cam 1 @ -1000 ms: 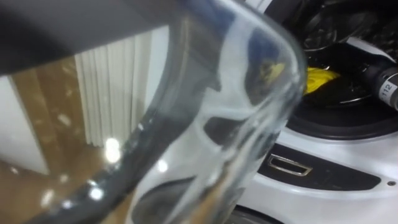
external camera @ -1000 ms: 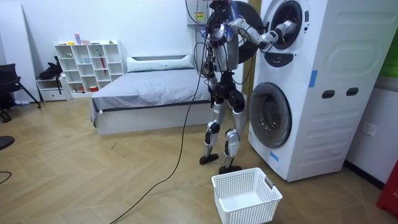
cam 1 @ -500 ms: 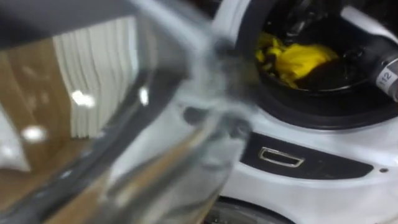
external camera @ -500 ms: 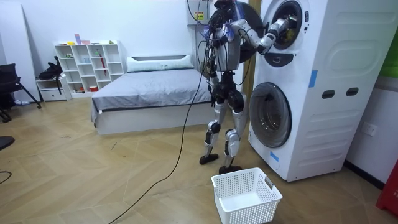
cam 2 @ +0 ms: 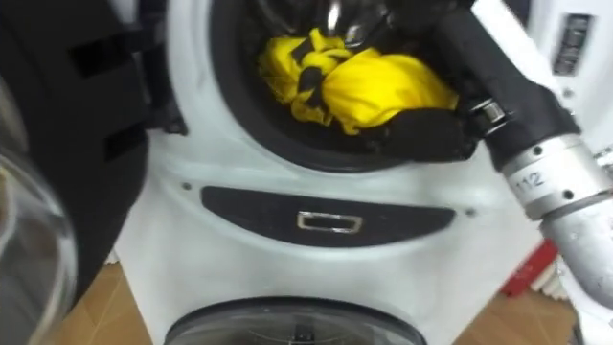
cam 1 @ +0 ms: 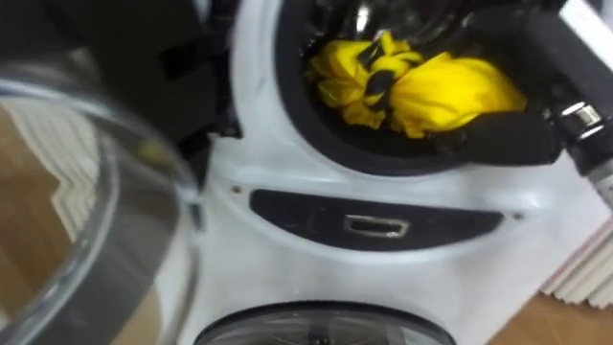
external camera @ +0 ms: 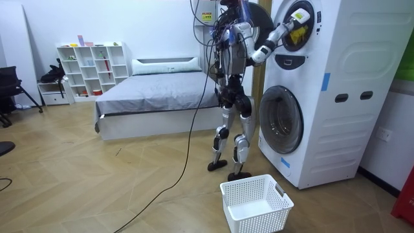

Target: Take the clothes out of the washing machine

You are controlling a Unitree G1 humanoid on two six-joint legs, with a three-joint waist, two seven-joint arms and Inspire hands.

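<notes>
Nearest us, at 9 o'clock, the glass door (cam 1: 96,220) is swung wide so the washing machine (cam 1: 287,240) mouth is free, and at 1 o'clock our right hand (cam 2: 426,134) reaches in against the yellow cloth (cam 1: 450,91) bunched at the drum's front lip, but its fingers are hidden, so we cannot tell their grip.

The robot is standing upright on both feet, holding its right arm (external camera: 264,48) out ahead at shoulder height, elbow dipping and forearm rising; the silver wrist (cam 2: 546,177) is slanting inward, the dark right hand (cam 2: 426,132) lying beyond it
</notes>
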